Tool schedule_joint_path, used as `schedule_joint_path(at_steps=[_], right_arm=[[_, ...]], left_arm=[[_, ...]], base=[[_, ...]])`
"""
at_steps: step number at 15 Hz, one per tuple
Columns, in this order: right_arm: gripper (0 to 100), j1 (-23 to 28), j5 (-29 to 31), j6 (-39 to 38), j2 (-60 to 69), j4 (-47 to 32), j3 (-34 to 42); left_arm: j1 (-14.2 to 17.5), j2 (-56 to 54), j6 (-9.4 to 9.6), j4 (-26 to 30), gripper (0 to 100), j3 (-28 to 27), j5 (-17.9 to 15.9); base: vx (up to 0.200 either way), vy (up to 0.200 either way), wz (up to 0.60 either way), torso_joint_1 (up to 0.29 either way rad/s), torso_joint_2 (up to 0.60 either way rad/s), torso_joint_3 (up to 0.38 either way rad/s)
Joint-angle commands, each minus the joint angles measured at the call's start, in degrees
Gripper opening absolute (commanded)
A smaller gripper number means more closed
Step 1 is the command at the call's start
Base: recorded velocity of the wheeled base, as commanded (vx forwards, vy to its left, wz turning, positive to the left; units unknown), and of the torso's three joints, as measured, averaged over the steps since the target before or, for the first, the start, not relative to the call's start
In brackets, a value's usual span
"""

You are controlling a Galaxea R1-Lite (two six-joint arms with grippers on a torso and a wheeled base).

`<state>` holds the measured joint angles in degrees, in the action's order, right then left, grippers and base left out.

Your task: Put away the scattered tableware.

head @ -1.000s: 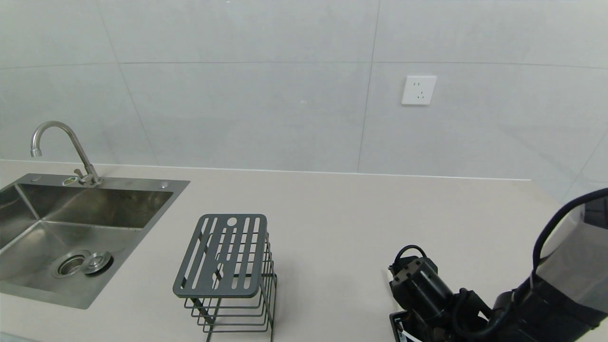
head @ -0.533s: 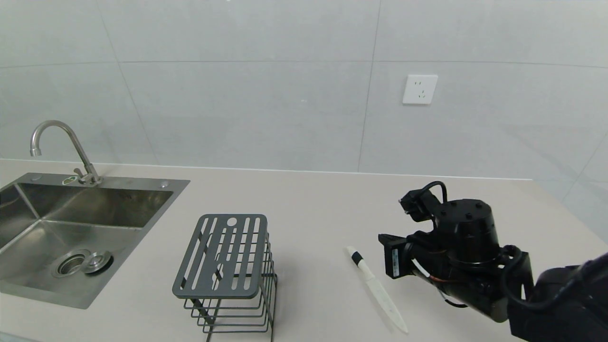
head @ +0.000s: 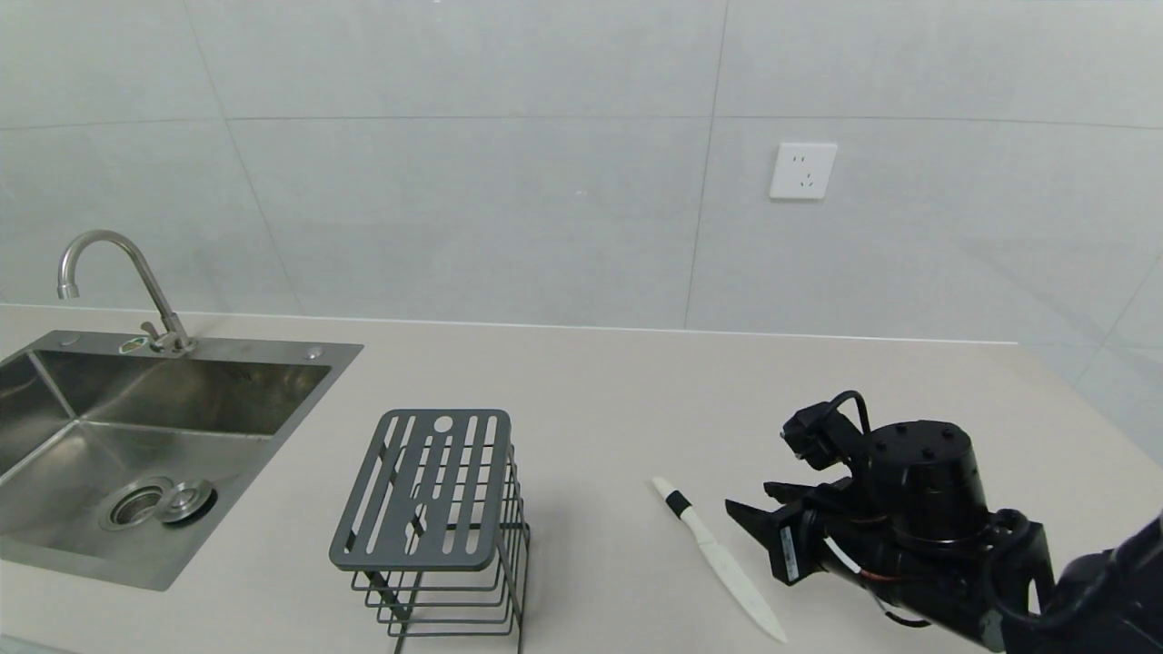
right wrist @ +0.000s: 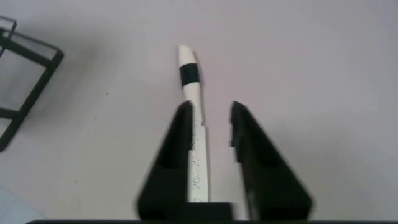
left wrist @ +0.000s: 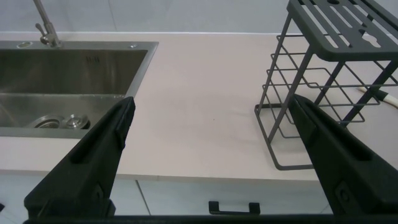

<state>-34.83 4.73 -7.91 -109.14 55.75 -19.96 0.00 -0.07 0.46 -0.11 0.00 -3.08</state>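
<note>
One white knife (head: 718,559) with a black band near its handle end lies flat on the pale beige countertop (head: 636,400). Its handle points toward 11 o'clock and its blade tip toward 5 o'clock. It sits at about 3 o'clock from the dark grey wire rack (head: 427,490), well apart from it.

The right gripper (head: 747,498) is just beside the knife at its 3 o'clock side, well above the counter. In the right wrist view its fingers (right wrist: 180,130) are parted by a narrow gap, and the knife (right wrist: 191,93) runs lengthwise in that gap, close along one finger. Neither finger touches it.

The left gripper (left wrist: 212,102) has its fingers spread wide and grips nothing. It is held off the counter's near edge, with the rack (left wrist: 336,37) and the steel sink (left wrist: 74,46) beyond it.

From the rack, the sink (head: 227,343) is at 9 o'clock, sunk into the counter, with a curved faucet (head: 118,272) on its far rim. Large pale grey tiles cover the wall (head: 454,182) at 12 o'clock. A white outlet (head: 801,170) is set in it, at about 1 o'clock from the rack.
</note>
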Motion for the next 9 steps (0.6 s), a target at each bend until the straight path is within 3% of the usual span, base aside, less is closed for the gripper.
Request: schedule_joint_path(at_steps=[1,4,7,9], right_arm=[[100,0.6,-3.8,3.7,-6.0,5.2,0.2],[100,1.9,-8.2,9.7,-7.0,4.9,0.1],[100,2.8,-9.7,12.0,-6.9,-6.9,-4.4],[100,2.7,-9.7,13.1,-5.4,-15.1,-11.9]], left_arm=[[0.0,0.1,-0.02,-0.1,100,0.0,0.0],[0.0,0.1,-0.02,0.0,100,0.0,0.0],[0.0,0.1,-0.02,0.0,100,0.0,0.0],[0.0,0.1,-0.02,0.0,100,0.0,0.0]], base=[[0.000,0.000,0.00,0.000,0.00,0.000],[0.000,0.000,0.00,0.000,0.00,0.000],[0.000,0.000,0.00,0.000,0.00,0.000],[0.000,0.000,0.00,0.000,0.00,0.000]])
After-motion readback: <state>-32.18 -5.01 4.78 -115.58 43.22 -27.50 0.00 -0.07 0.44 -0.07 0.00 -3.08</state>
